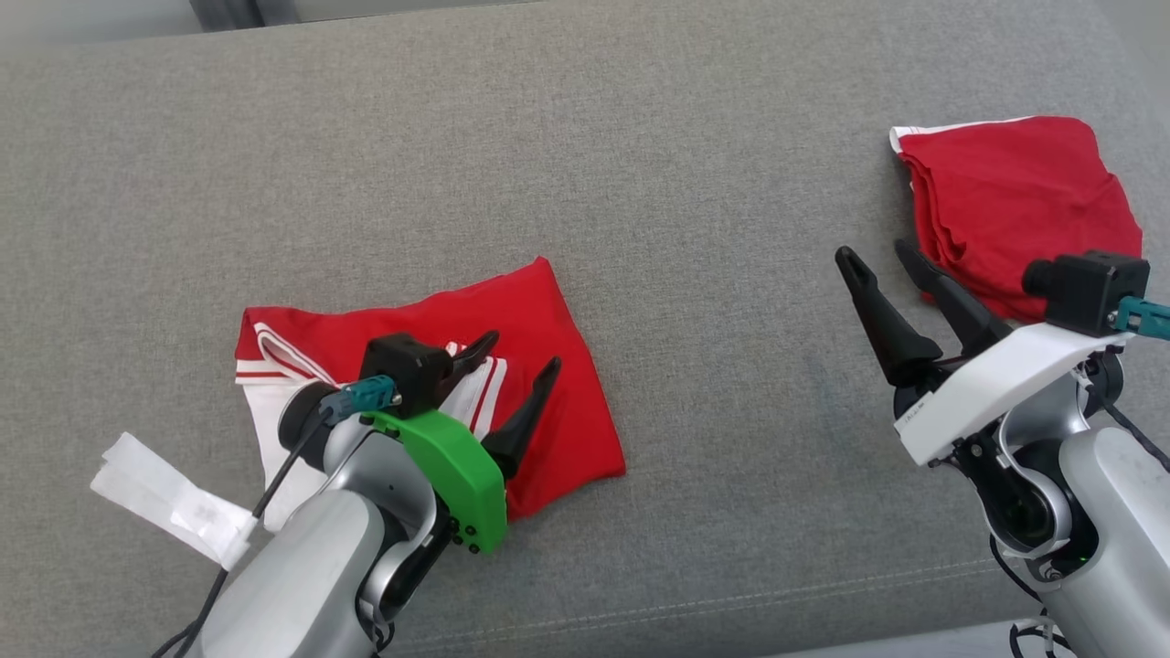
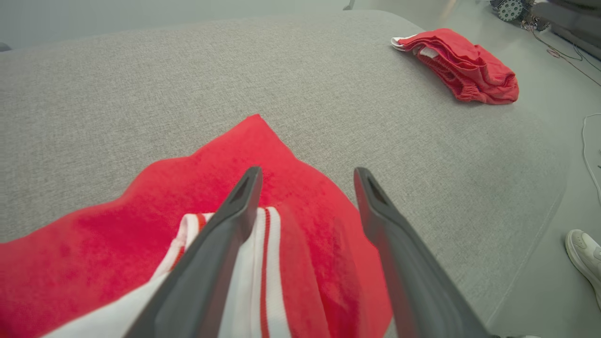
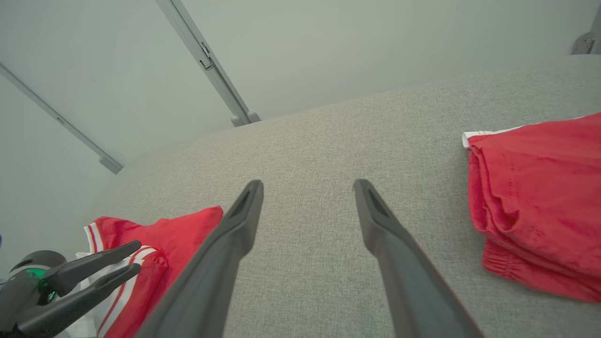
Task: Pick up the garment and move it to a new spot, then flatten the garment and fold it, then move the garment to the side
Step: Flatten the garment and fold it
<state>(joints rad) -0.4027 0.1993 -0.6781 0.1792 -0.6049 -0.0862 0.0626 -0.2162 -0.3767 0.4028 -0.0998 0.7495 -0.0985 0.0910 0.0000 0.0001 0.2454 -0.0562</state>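
The jaws of the left gripper [image 1: 523,350] are held wide and empty over the garment [image 1: 548,311], a red piece with white striped trim that is laid folded on the grey cushion [image 1: 640,137] at the near left. Whether the fingers [image 1: 526,420] brush the cloth cannot be told, though they seem to be just above it. The jaws of the right gripper [image 1: 875,251] are likewise spread wide with nothing between them, poised over bare cushion just beside a second red bundle [image 1: 1015,192], which is set well apart from the garment at the far right.
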